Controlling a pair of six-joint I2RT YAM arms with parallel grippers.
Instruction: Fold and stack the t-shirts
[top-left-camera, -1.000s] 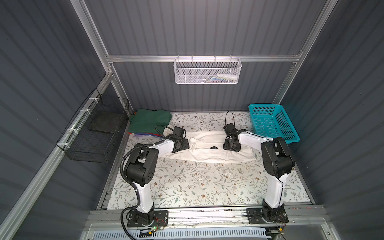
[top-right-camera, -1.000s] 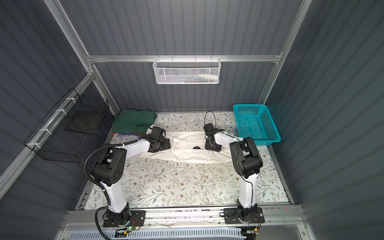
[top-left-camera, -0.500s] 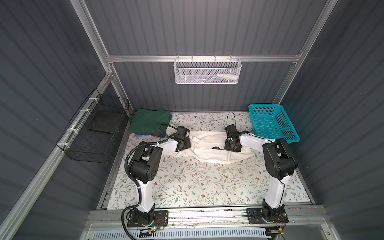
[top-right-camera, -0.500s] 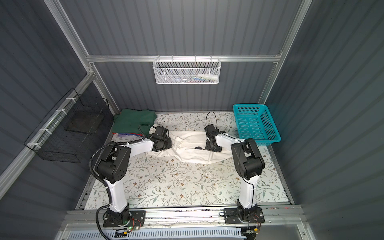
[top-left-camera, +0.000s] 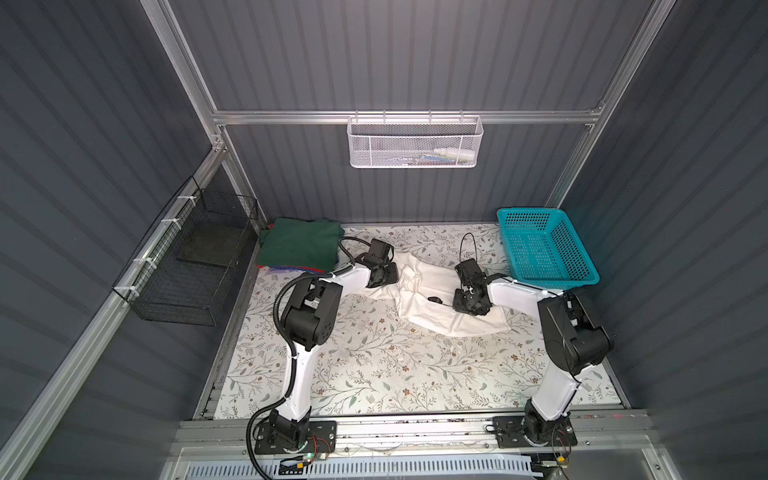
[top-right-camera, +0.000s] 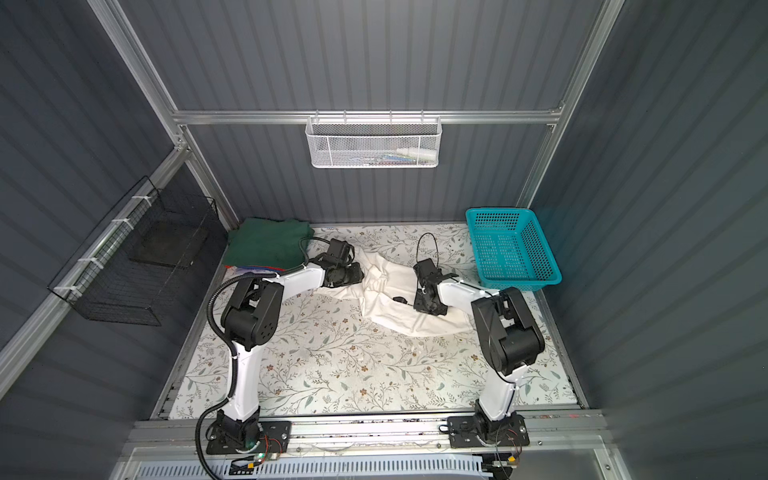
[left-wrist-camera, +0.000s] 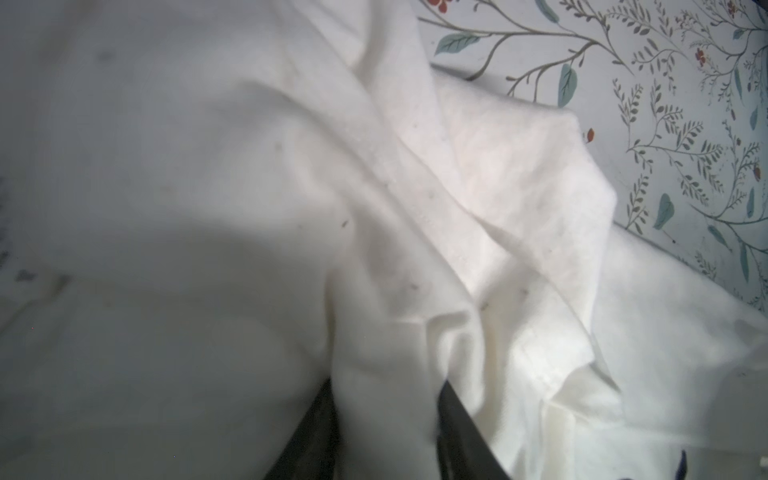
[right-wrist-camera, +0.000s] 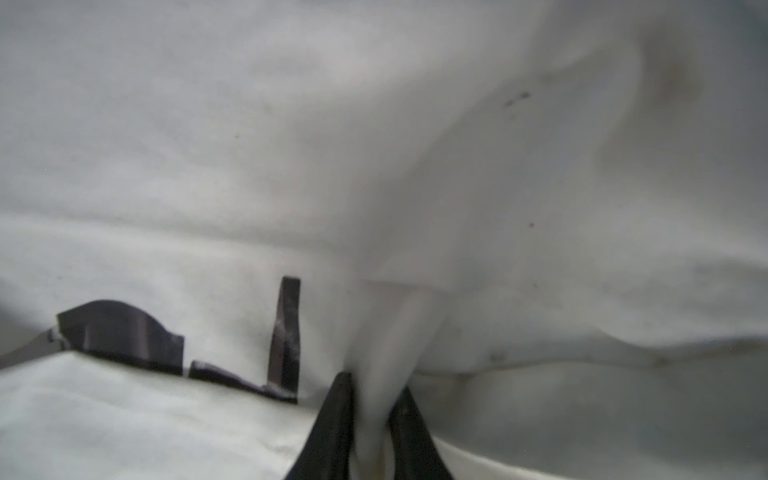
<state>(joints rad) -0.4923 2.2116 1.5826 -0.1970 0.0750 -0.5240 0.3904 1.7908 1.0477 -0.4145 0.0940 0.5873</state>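
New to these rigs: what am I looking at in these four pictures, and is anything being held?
Two robot arms, left and right, are bolted to the front edge of a table with a floral cover. Two pictures look down from overhead; the other two come from a camera on each arm's wrist. A crumpled white t-shirt lies towards the back, a folded green t-shirt back left, a teal basket back right. The left tool and right tool each pinch a fold of the white t-shirt.
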